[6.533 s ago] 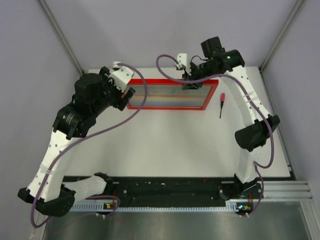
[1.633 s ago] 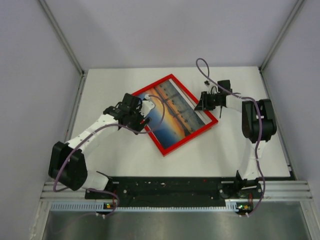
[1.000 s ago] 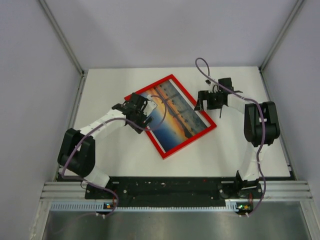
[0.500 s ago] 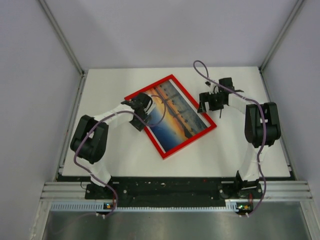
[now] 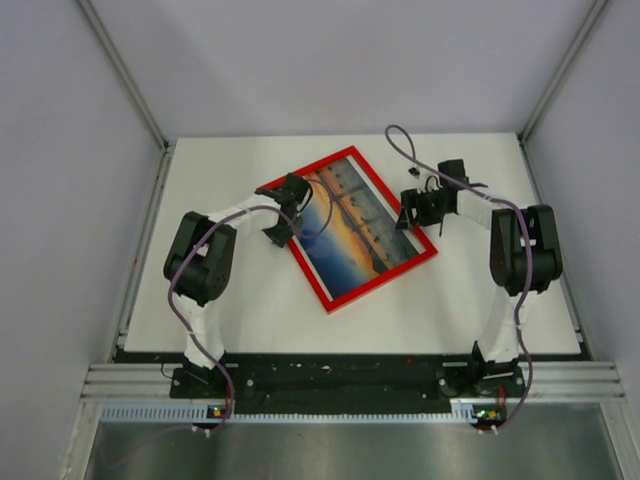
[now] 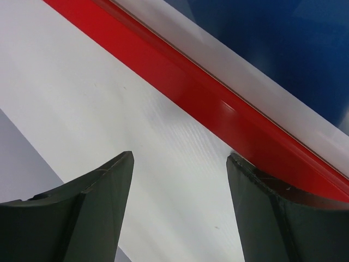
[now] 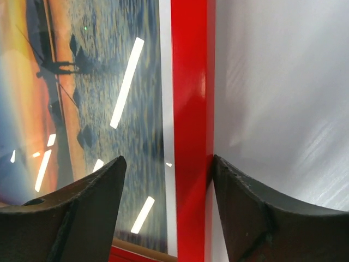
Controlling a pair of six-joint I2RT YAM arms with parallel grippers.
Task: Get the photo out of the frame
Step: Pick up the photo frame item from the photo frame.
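Elbow folded in, left gripper (image 5: 286,210) gapes at the frame's (image 5: 380,278) left edge; right gripper (image 5: 408,212) straddles the right rail unclamped: clamp next.

Glossy red frame (image 7: 191,109), glare-streaked photo (image 7: 98,82)

White table (image 5: 420,310), red frame (image 5: 380,280) flat and askew on it

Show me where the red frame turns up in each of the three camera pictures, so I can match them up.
Top external: the frame lies tilted near the middle, around the photo.
Left wrist: the frame is a red bar running diagonally from upper left to lower right.
Right wrist: the frame is an upright red bar, just right of centre.
Shared landmark: the photo lies just inside the red in every view.
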